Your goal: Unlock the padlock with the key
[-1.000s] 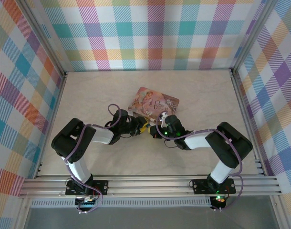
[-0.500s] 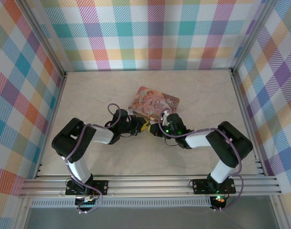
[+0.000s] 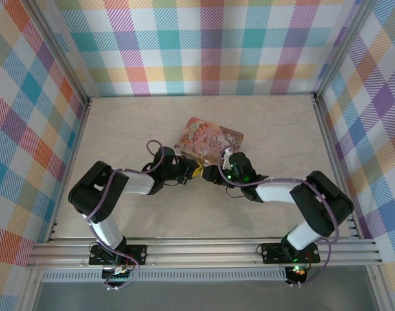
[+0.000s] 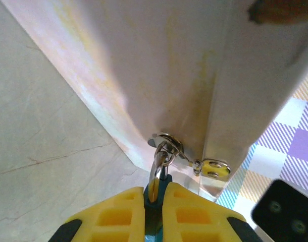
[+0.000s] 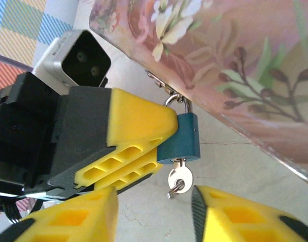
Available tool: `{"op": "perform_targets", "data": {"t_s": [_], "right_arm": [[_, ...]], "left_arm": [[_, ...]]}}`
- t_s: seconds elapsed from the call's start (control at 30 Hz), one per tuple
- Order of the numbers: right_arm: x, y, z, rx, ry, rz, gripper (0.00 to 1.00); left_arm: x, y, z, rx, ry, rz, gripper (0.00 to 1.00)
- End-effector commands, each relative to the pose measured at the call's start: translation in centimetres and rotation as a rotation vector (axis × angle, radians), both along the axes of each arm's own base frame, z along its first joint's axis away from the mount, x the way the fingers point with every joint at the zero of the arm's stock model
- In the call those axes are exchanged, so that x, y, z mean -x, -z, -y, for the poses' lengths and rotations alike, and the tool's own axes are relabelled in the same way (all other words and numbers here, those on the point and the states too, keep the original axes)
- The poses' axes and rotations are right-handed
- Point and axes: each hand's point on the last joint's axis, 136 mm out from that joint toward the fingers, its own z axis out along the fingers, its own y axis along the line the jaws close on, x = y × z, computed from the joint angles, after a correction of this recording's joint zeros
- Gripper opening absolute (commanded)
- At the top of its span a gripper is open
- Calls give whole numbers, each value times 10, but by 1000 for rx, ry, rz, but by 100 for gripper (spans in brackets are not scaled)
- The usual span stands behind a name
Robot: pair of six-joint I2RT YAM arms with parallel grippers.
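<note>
Your left end effector (image 4: 154, 194) is pressed together on the padlock (image 5: 183, 135), yellow fingers pinching its blue body from both sides. The thin shackle (image 4: 155, 173) runs through a small metal loop (image 4: 166, 141) on the edge of the pink tin box (image 5: 235, 60), so the padlock hangs at the box's near side, just above the counter (image 3: 133, 123). The key (image 5: 180, 177) sticks out of the padlock's underside, with a small ring through its silvery head. Your right end effector (image 5: 154, 212) is spread wide, its fingers (image 5: 229, 217) on either side below the key and not touching it. From the top view, both end effectors meet at the box's near edge.
</note>
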Motion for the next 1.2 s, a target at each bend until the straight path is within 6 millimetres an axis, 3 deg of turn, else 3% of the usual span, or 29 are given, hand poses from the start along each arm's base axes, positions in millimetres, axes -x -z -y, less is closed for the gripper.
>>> {"op": "perform_targets", "data": {"t_s": [0.0, 0.1, 0.27, 0.4, 0.63, 0.9, 1.03, 1.17], "right_arm": [[-1, 7, 21, 134, 24, 68, 50], [-5, -6, 34, 212, 33, 175, 60], [-12, -50, 47, 307, 12, 432, 77], [-18, -82, 53, 406, -21, 644, 100], [-34, -128, 66, 524, 45, 878, 100], [-21, -128, 52, 646, -177, 1036, 98], [-7, -112, 44, 729, -287, 1139, 90], [11, -79, 29, 857, -456, 1269, 90]], "left_arm": [[4, 0, -2, -23, -17, -56, 0], [5, -2, -3, -34, -19, -70, 0], [4, -11, -2, -30, -18, -62, 0], [4, -16, -2, -32, -15, -56, 0], [4, -20, -2, -29, -15, -52, 0], [3, -24, 0, -23, -11, -51, 0], [3, -25, 0, -25, -13, -57, 0], [3, -25, 1, -33, -10, -72, 0]]}}
